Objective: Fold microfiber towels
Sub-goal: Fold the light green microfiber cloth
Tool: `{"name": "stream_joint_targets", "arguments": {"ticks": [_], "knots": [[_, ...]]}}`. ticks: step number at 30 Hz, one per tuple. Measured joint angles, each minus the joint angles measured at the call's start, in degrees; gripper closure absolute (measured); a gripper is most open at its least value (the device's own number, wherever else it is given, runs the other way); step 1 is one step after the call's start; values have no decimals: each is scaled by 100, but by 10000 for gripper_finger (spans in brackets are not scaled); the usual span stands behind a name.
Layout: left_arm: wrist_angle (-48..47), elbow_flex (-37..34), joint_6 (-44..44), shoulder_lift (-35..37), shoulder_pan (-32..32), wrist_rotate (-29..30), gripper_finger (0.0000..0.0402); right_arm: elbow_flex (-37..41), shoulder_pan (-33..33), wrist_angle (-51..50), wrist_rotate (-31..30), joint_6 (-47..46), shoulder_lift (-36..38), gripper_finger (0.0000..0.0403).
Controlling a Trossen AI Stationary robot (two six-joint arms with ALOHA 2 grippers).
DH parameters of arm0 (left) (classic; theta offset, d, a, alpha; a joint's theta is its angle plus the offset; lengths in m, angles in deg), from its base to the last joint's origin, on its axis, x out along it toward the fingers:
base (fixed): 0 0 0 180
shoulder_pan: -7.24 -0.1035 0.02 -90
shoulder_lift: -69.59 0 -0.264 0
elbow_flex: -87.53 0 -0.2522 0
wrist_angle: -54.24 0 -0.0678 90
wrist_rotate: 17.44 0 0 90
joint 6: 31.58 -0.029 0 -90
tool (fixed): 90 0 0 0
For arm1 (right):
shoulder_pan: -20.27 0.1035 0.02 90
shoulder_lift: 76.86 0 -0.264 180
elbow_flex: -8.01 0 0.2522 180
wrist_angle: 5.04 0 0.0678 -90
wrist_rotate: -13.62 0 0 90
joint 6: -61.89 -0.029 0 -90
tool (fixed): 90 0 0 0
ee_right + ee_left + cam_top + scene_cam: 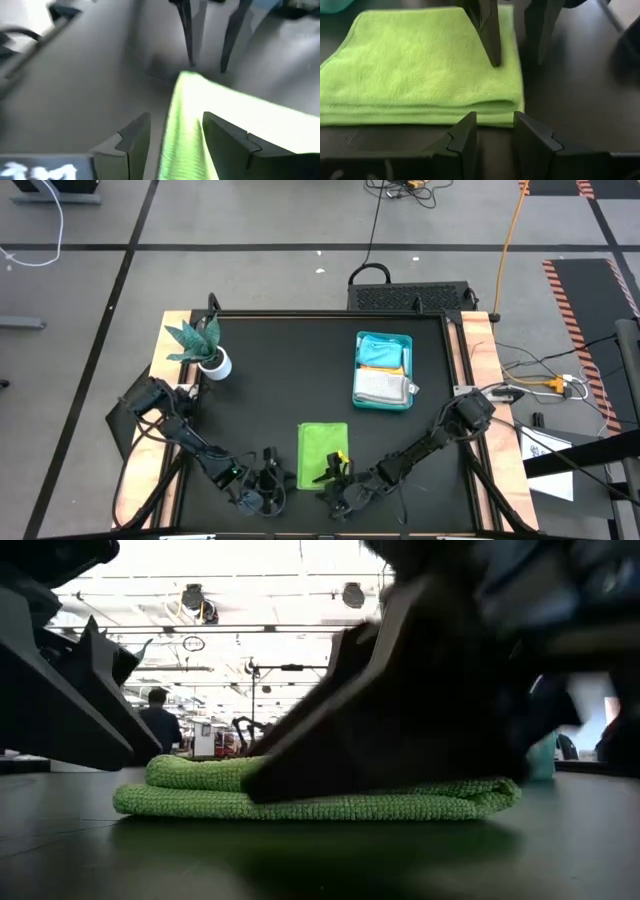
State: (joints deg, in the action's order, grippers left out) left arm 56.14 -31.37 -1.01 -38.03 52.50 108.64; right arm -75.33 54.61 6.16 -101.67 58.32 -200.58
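Note:
A lime green microfiber towel [322,445] lies folded in several layers flat on the black table, near its front edge. My left gripper [495,135] stands open just off the towel's near left corner [517,106], nothing between its fingers. My right gripper [170,135] is open and straddles the towel's near edge [182,120]. In the left wrist view one of its fingers [491,45] is over the cloth and the other is beside it. In the low view a dark finger slants down across the towel [330,802]. My right gripper comes slanting down from the table's right. One fingertip [495,61] sits on the towel's top layer close to the near edge. The other finger stands over the bare table beside that edge. Nothing is pinched, and the towel lies flat.
A teal tray [358,370] at the back right holds a pale blue cloth [378,352] and a white-grey cloth [378,387]. A small plant in a white pot [208,352] stands at the back left. Bare black table lies between them.

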Motion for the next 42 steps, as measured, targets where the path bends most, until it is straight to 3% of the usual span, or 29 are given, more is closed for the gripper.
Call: {"name": "stream_joint_targets", "arguments": {"ticks": [6, 11, 16, 22, 28, 33, 37, 42], "knots": [[-189, -1, 206, -2, 0, 274, 270, -7, -95, 62, 5, -27, -221, 258], [209, 2, 53, -2, -134, 912, 270, -7, -87, 33, 42, -13, -238, 331], [391, 2, -154, -2, -493, 905, 270, -7, -54, 34, 307, -50, -225, 394], [412, -1, -301, -266, -740, 121, 270, 0, -58, -90, 442, -225, -137, 383], [449, 8, -132, -520, -719, 140, 270, 15, -42, -475, 518, -472, 207, 390], [564, 2, -314, -385, -483, -1, 270, 15, -48, -450, 1107, -742, 512, 395], [762, 2, -602, -305, -341, 275, 270, 11, -30, -376, 1533, -929, 584, 395], [683, 2, -510, -404, -425, 265, 270, 11, -53, -408, 1541, -1056, 591, 395]]}}
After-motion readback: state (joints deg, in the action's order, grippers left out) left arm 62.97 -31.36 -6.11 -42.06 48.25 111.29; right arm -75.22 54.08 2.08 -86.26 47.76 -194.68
